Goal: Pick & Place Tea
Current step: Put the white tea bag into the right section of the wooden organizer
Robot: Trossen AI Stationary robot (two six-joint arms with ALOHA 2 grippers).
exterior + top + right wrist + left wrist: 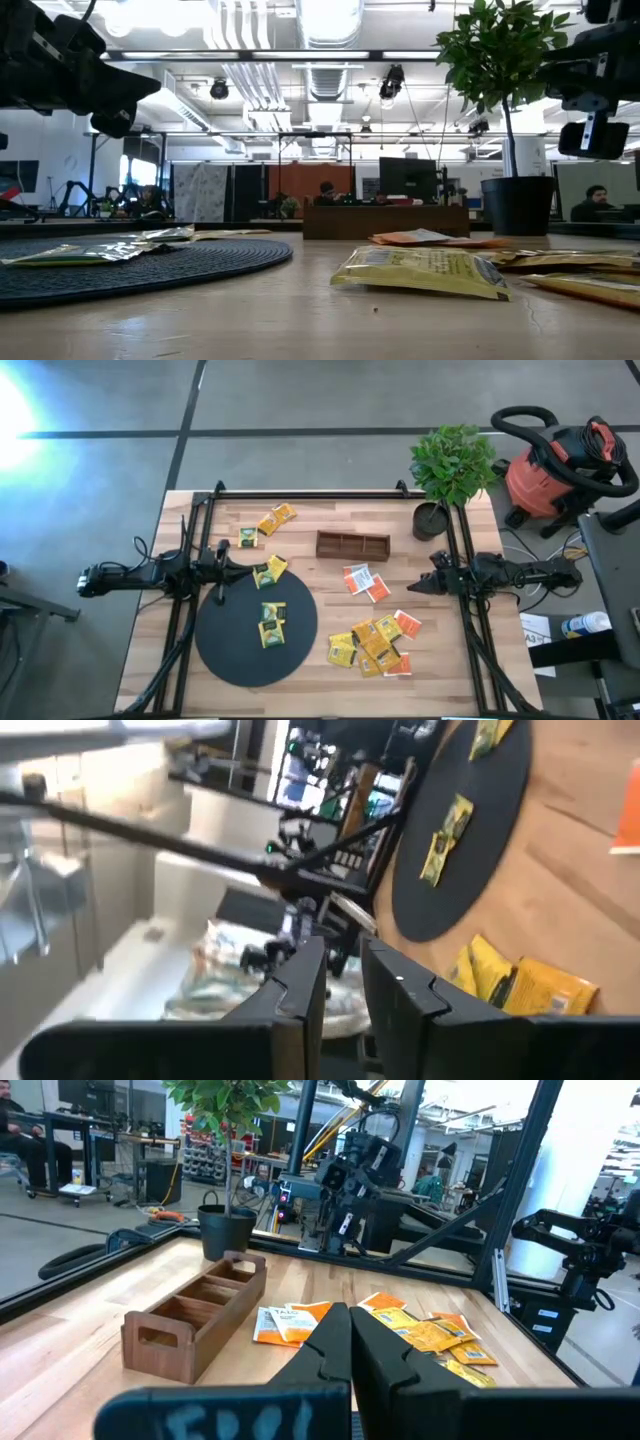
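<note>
A robotics lab or industrial workshop: exposed ceiling ducts (330, 25) and strip lights overhead, monitors (407, 180) and seated people at desks beyond the counter (300, 690), a polished concrete floor (300, 400), and a red shop vacuum (560, 465) parked alongside.

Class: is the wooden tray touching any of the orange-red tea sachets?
Apart. The high view shows bare table between the wooden tray and the nearest orange-red sachets.

Overhead, table-level, 2 wrist views.
</note>
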